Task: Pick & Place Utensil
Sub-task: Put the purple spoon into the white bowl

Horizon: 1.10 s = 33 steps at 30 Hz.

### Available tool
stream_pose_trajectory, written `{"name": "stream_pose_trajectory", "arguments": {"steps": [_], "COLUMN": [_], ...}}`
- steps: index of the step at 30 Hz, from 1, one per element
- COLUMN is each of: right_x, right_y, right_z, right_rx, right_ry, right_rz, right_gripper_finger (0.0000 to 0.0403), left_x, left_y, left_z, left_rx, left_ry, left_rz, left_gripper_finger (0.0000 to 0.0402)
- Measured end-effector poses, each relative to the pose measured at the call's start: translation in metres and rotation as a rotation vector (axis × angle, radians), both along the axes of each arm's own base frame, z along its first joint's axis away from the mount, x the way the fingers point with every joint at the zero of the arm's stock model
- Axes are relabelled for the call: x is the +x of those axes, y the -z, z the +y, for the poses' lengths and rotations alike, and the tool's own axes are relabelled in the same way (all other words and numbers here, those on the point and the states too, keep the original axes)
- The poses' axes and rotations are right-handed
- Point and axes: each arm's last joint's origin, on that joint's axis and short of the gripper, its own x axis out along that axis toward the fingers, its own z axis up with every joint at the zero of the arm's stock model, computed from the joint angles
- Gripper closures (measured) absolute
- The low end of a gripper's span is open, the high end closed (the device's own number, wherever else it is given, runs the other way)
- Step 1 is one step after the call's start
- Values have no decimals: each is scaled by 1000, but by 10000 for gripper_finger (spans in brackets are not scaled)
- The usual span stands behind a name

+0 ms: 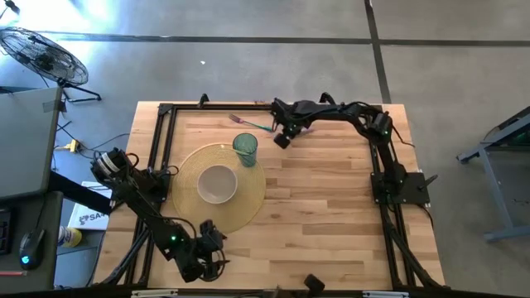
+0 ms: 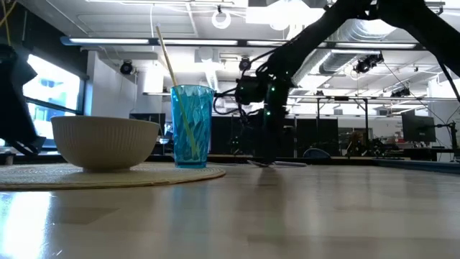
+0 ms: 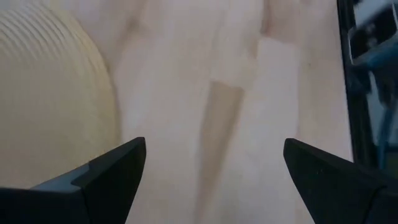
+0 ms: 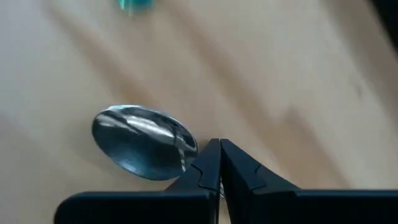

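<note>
1. Now the right claw (image 4: 220, 163) is clenched on a spoon (image 4: 144, 141) neck, bowl just beside its tips, low over the table (image 1: 331, 199).
2. Left claw (image 3: 214, 168) hangs released near a woven placemat (image 3: 50, 93).

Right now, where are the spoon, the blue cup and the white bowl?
spoon (image 4: 144, 142): right wrist view, middle of its shiny bowl.
blue cup (image 2: 192, 128): low view, middle of its wall.
white bowl (image 1: 218, 184): high view, inside bottom.

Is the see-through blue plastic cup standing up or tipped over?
Standing up. The see-through blue plastic cup sits upright on the round woven yellow placemat, beside the ribbed cream bowl, with one thin stick poking out.
</note>
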Motion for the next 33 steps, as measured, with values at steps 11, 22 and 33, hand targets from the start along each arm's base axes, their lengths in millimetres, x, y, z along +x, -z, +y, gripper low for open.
{"name": "stream_pose_trajectory", "arguments": {"steps": [11,22,33], "right_x": [2,13,11], "right_y": [-14,-16,-17], "right_z": [100,187,199], "right_rx": [47,17,-33], "right_ry": [-131,-232,-184], "right_rz": [301,303,316], "right_gripper_finger": [401,402,401], "left_x": [1,1,0], "left_y": [-2,-3,-8], "left_z": [5,6,8], "left_rx": [122,144,155], "left_ry": [-102,-104,-112], "left_rz": [-116,-127,-135], "left_gripper_finger": [27,27,27]}}
